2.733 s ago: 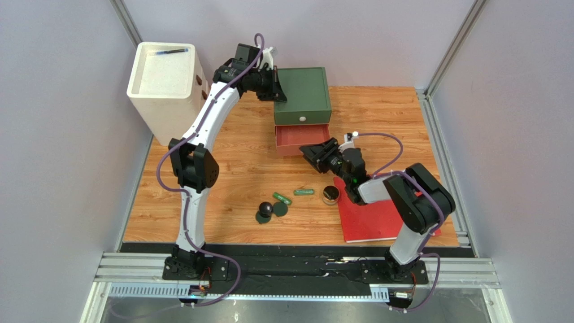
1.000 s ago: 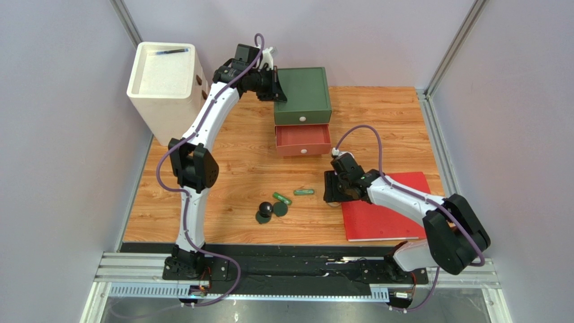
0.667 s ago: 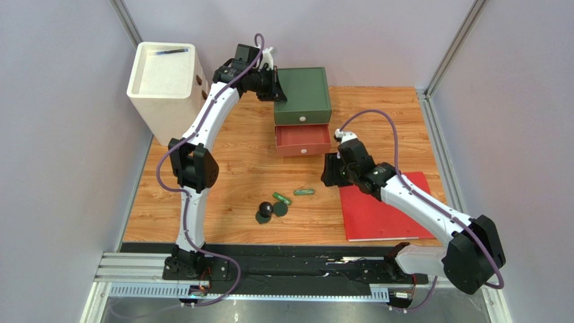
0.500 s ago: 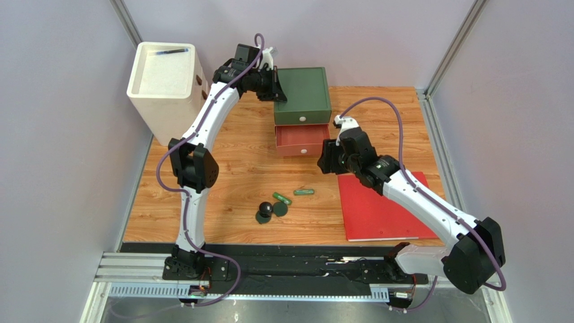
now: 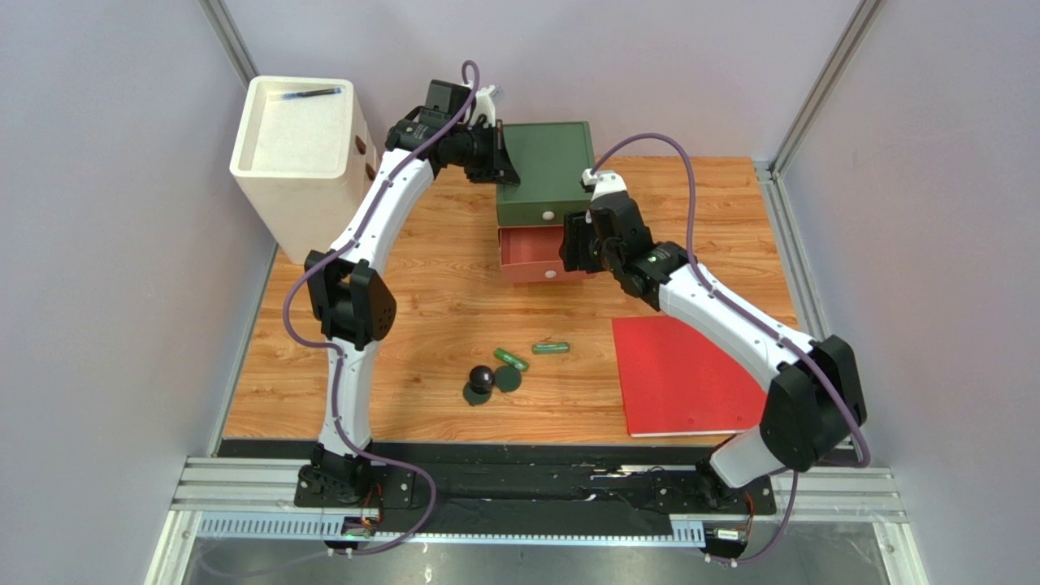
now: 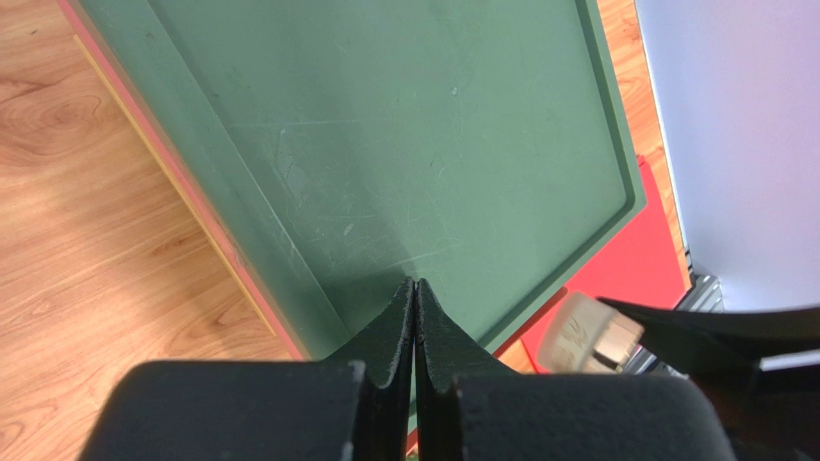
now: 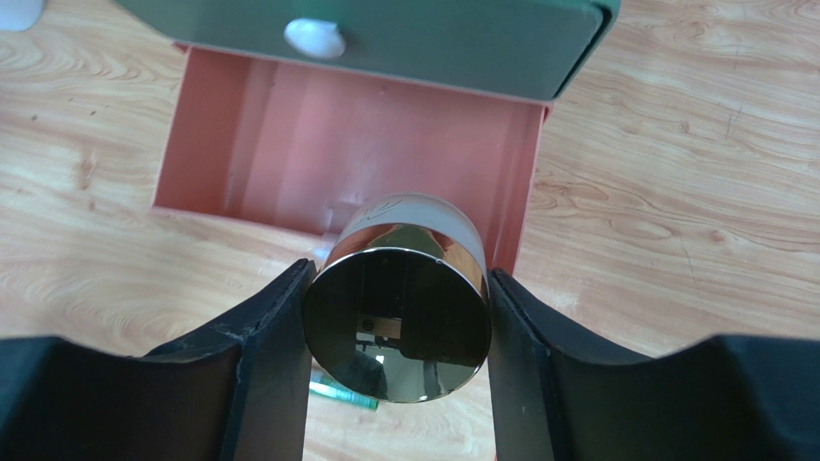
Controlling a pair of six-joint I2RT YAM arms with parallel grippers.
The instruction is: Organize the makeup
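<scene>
My right gripper is shut on a round jar with a mirrored dark lid and holds it over the front edge of the open red drawer. In the top view this gripper hangs over that drawer. My left gripper is shut and empty, its tips on the top of the green drawer box near its left edge. Two slim green tubes, a dark green compact and a black ball piece lie on the table.
A flat red book lies at the front right. A tall white bin with a dark pen on top stands at the back left. The closed upper green drawer has a white knob. Grey walls enclose the table.
My right gripper closed on the jar beside the red book, lifted it and carried it back to the open red drawer. The left arm has not moved.
</scene>
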